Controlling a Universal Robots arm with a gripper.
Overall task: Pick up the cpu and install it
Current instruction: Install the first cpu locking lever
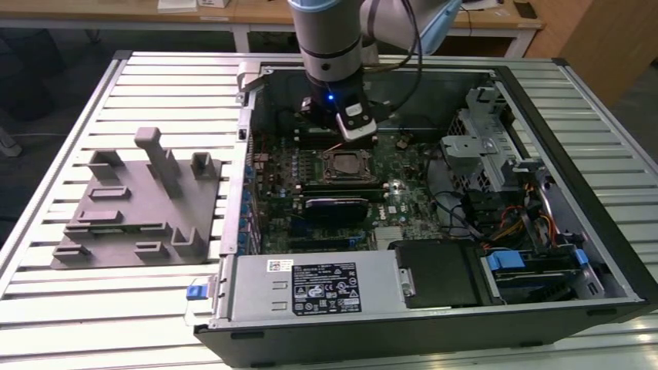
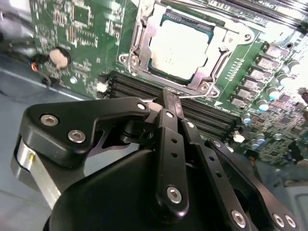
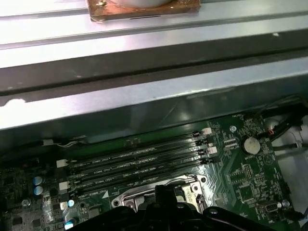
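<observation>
CPU first: the pale silvery chip lies flat inside the silvery metal-framed socket on the green motherboard, so in the second wrist view it looks already seated, its edges parallel to the frame.

Nearest the wrist camera, the gripper hangs just above the board with its two black fingers pressed together to a narrow tip; nothing sits between them, and the tip is clear of the chip, over the near edge of the socket beside the memory slots. In the exterior view the gripper hovers inside the open computer case, just behind the socket.

The likely risks, as a judgement: the closed fingertip is close to the socket frame and the slot latches, so a small sideways or downward slip could strike the frame, nudge the chip askew or scrape the board. Whether the socket's retaining frame is clamped down cannot be told from these views; if it is not, the chip is held only by its own weight.

Room for moving is mostly upward. The case's rear wall stands close beyond the memory slots in the first wrist view, and the drive cage and cable bundle crowd the exterior view's right. The power supply closes the near side. Farther off, on the slatted table, the grey plastic fixture with upright posts stands well apart at the exterior view's left.
</observation>
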